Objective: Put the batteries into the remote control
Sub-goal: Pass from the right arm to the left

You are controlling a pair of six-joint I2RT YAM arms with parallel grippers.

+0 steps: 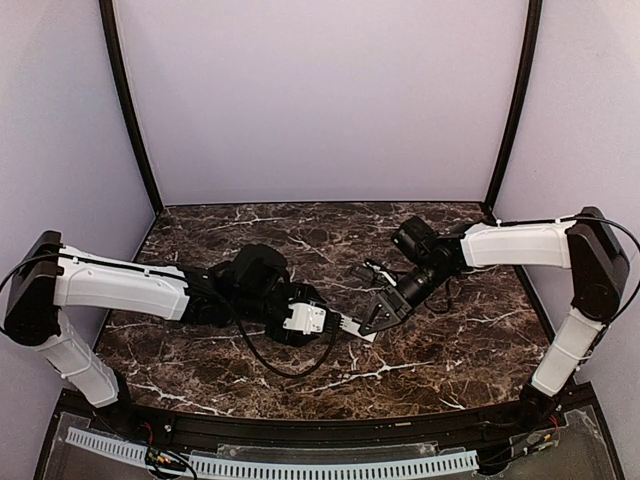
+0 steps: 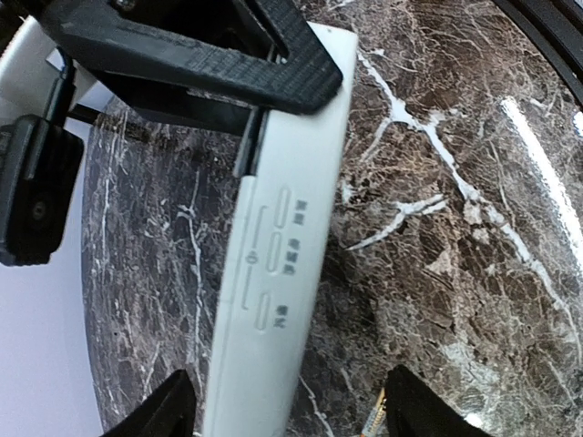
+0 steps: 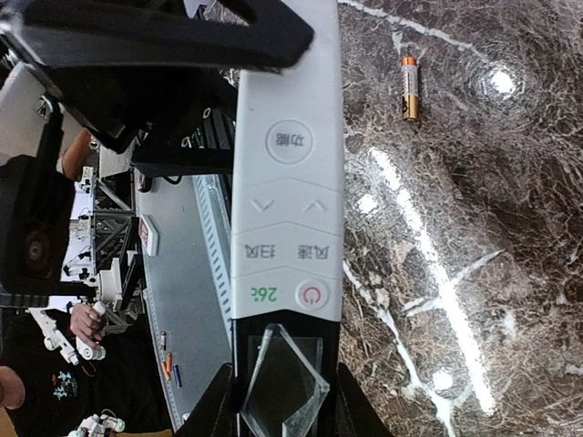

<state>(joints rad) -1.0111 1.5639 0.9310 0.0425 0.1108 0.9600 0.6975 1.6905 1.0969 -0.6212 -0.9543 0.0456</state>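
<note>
The white remote control hangs above the marble table between my two grippers. My right gripper is shut on its dark end; the right wrist view shows both fingers tight against that end, with the button face towards the camera. My left gripper is open. In the left wrist view its fingertips stand wide apart around the white body, with a clear gap on the right. One orange-tipped battery lies on the table beyond the remote. A small orange-gold piece beside my left gripper's right finger is too cropped to identify.
The left arm's black cable loops over the table in front of the grippers. A black rail runs along the near edge. Purple walls close off the back and both sides.
</note>
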